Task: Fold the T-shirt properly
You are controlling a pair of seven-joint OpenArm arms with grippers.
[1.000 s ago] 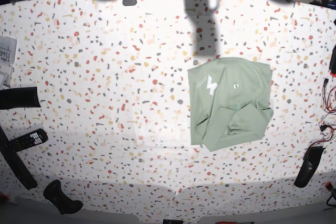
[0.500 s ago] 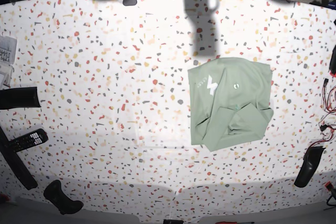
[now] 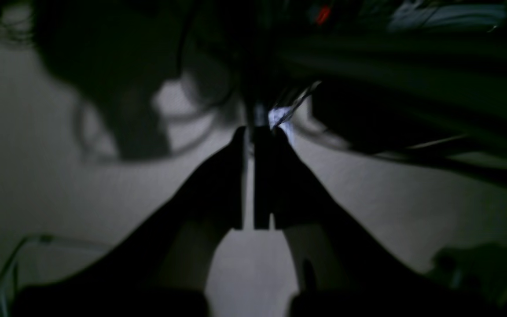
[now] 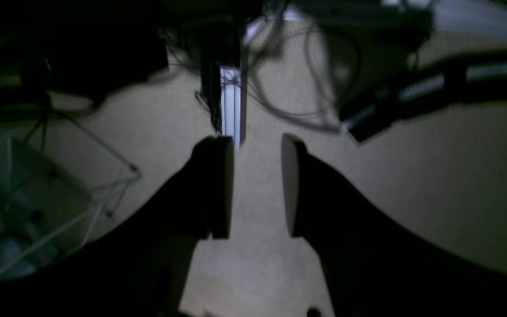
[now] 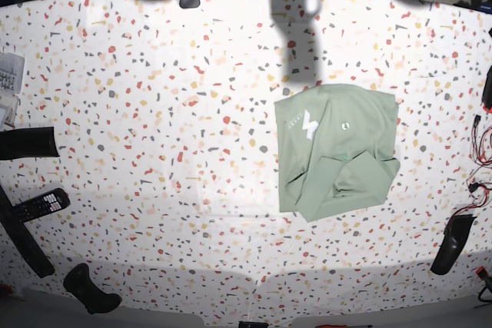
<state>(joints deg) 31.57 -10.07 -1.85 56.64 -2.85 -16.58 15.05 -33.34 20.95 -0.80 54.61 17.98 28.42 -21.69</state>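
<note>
The T-shirt (image 5: 337,151) lies on the speckled table (image 5: 154,113), right of centre. It is pale sage green and folded into a rough rectangle, with its white zigzag logo (image 5: 309,124) facing up and a loose flap at the lower edge. My left gripper (image 3: 248,136) is shut and holds nothing; it hangs over a dim floor, away from the shirt. My right gripper (image 4: 258,145) is open and empty above beige carpet. Neither wrist view shows the shirt.
A remote control (image 5: 42,205), a black bar (image 5: 27,144) and papers (image 5: 8,82) sit at the table's left edge. Red cables (image 5: 483,167) run along the right edge. Dark shapes stand at the lower left (image 5: 91,289) and lower right (image 5: 452,243).
My left gripper has closed. The T-shirt and the other things on the table have not moved.
</note>
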